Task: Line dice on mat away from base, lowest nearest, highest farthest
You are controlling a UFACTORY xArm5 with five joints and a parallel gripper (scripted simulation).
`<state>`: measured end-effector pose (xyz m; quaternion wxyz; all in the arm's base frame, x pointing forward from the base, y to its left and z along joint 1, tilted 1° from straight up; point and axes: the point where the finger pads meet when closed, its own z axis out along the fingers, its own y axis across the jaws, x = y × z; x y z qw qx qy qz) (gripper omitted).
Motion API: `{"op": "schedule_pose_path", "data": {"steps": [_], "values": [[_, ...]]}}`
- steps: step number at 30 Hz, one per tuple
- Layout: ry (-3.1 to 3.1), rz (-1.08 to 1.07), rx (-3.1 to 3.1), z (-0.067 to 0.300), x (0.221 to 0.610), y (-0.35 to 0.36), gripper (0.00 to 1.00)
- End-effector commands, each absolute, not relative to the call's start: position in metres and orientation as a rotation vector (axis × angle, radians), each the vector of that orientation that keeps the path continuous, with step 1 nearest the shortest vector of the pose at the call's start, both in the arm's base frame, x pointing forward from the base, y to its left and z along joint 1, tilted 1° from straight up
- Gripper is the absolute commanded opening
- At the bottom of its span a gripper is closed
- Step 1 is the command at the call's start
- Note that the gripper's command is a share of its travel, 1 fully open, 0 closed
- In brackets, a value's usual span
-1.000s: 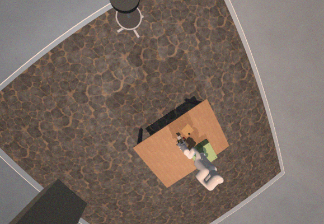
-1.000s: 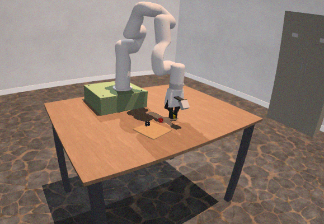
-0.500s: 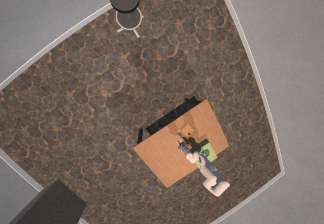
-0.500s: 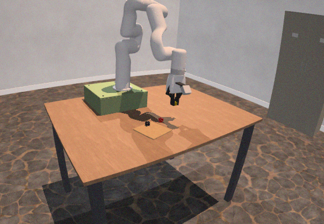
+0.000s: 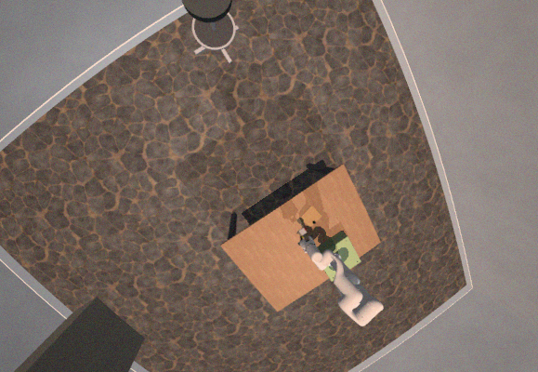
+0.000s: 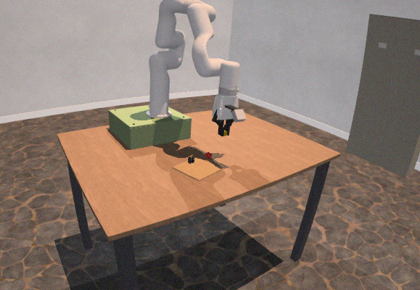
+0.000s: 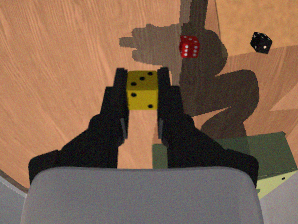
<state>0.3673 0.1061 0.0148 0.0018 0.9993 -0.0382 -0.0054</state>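
My gripper is shut on the yellow die and holds it above the table. In the wrist view its upper visible face shows three pips and its lower one two. A red die lies on the table beside the mat, in the arm's shadow; one face shows six pips. A black die is at the mat's edge on the base side; its pips are unclear, as is whether it is fully on the mat.
The green base block stands on the table, on the robot's side of the mat. The mat lies between the base and the table edge opposite it. The arm's shadow crosses the table around the red die.
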Motion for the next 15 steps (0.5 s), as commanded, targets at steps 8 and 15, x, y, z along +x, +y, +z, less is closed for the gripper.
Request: {"op": "schedule_pose_path", "data": {"steps": [8, 15], "values": [[-0.161, -0.016, 3.137, 0.018, 0.4, 0.001, 0.15], [-0.177, -0.018, 3.137, 0.019, 0.404, -0.047, 0.15]]}}
